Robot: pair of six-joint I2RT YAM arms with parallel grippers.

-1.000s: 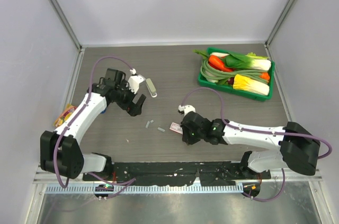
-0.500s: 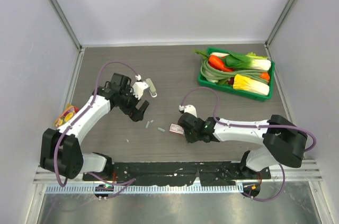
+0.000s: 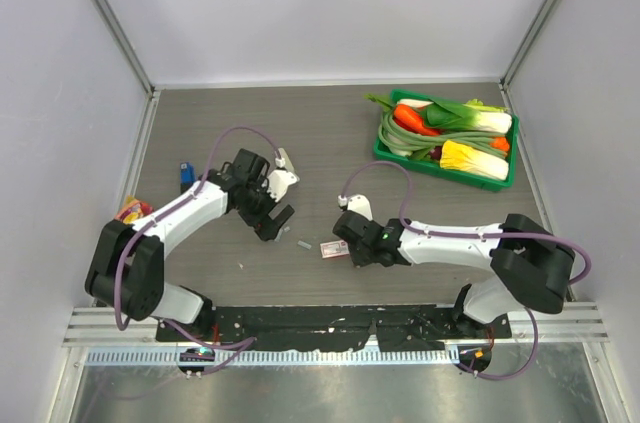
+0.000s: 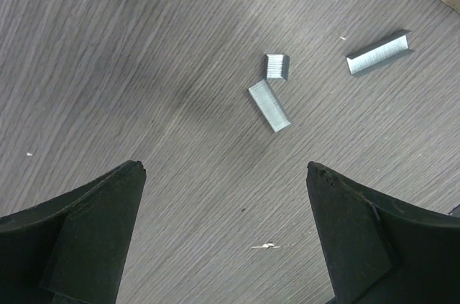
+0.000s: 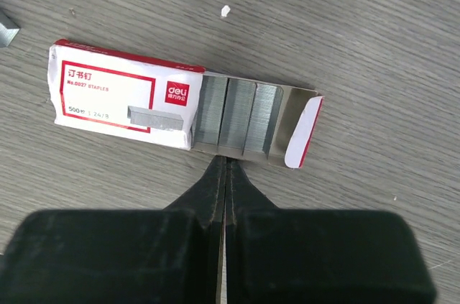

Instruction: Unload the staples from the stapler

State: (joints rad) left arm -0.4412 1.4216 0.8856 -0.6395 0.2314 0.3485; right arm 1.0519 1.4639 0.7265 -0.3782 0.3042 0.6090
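Left end effector (image 4: 224,167), spread wide, hovers with the staples (image 4: 270,105) loose just ahead; right end effector (image 5: 223,164), closed, tips at the staple box (image 5: 122,95). Unloading looks done; gathering needs a low pinch.

Three short, thin grey metal staple strips (image 4: 269,106) loose on the dark wood-grain table (image 3: 300,123). One flat red-and-white cardboard staple box (image 5: 122,95), with three boxed grey strips (image 5: 237,116) side by side in its open end. One small blue stapler with a black tip (image 3: 186,174). One green plastic tray (image 3: 380,150) of mixed vegetables (image 3: 470,158), too jumbled for a sure count. One yellow-and-red packet (image 3: 128,211) at the left table edge. Two white robot arms (image 3: 455,241), each with one black gripper: left gripper (image 4: 224,174), right gripper (image 5: 223,167).
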